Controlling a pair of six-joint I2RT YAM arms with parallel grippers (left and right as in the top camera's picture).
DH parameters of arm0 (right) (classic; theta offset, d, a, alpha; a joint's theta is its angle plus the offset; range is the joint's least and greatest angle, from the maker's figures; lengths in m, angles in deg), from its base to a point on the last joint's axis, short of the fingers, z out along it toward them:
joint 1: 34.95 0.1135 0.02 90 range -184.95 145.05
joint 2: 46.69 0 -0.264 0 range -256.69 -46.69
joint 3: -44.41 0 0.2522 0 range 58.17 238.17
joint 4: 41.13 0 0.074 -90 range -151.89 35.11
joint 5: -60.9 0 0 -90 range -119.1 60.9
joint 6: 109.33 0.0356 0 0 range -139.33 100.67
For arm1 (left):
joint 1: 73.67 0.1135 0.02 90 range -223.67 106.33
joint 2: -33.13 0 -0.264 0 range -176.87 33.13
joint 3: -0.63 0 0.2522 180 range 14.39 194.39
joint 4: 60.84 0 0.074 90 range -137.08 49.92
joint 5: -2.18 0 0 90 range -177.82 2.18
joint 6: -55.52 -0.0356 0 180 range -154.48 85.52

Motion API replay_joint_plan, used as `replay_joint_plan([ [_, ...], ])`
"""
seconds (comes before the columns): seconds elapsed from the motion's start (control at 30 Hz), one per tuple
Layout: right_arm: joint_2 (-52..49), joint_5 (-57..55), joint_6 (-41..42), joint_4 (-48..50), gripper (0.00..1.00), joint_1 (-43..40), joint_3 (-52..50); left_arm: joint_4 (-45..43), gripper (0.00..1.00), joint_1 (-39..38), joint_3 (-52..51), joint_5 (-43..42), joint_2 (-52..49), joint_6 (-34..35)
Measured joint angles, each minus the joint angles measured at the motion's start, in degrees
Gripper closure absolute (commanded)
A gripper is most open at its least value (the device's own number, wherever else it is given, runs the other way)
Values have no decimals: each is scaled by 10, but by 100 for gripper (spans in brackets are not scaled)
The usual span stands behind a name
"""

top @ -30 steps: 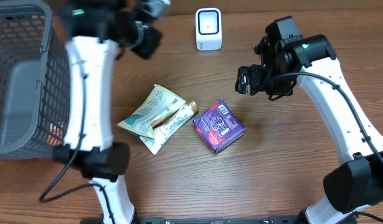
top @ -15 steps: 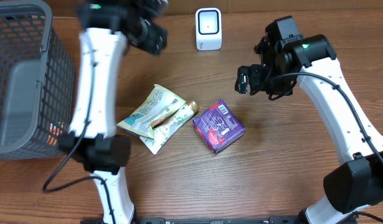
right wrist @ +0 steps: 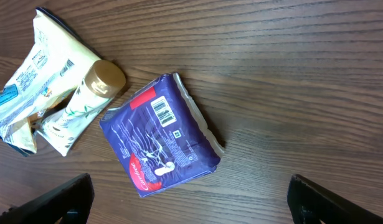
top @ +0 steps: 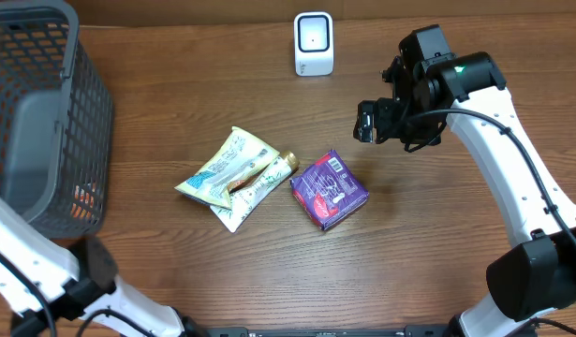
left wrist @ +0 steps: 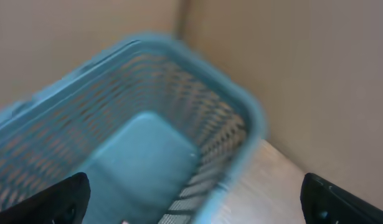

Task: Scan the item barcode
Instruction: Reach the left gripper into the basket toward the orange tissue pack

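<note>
Now that the left arm (top: 30, 271) has swung back from the far side, only its white links show at the near-left corner of the overhead view. A second ago it reached toward the scanner with jaws together. Now the left gripper (left wrist: 192, 186) hangs over the basket (left wrist: 244, 102), fingers spread wide, nothing between them. This reads as a release over the basket, so one item's cycle looks closed. What was let go I cannot tell. Something orange (top: 86, 197) shows through the mesh low in the basket, but it showed there before too.

Mid-table, unmoved: a pale snack pouch, a tube with a gold cap (top: 272, 170) lying beside it, and just right of these the purple packet (top: 329, 190). The packet lies flat, its barcode (right wrist: 162, 113) face up and plain in the right wrist view.

Right of the packet and a little beyond it, the right gripper (top: 366, 122) hovers clear of the table, in the same place as a second ago. Its fingers are wide apart and empty. Its wrist camera looks straight down on the packet.

Far edge, centre: the white scanner (top: 314, 43), upright, facing the near side, well apart from every item.

Judgement: the table items look unscanned. The purple packet seems likeliest next, since it lies under the right gripper. Its code faces up, so it will likely need tilting toward the scanner window once lifted.
</note>
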Motion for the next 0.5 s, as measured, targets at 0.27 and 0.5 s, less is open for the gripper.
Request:
replay_joint_plan([
  [0.27,0,0,5,-6,0,0,0,11,0,63,-15,-2,-68,74],
  [0.5,0,14,16,-5,0,0,0,116,0,60,-14,13,-98,189],
])
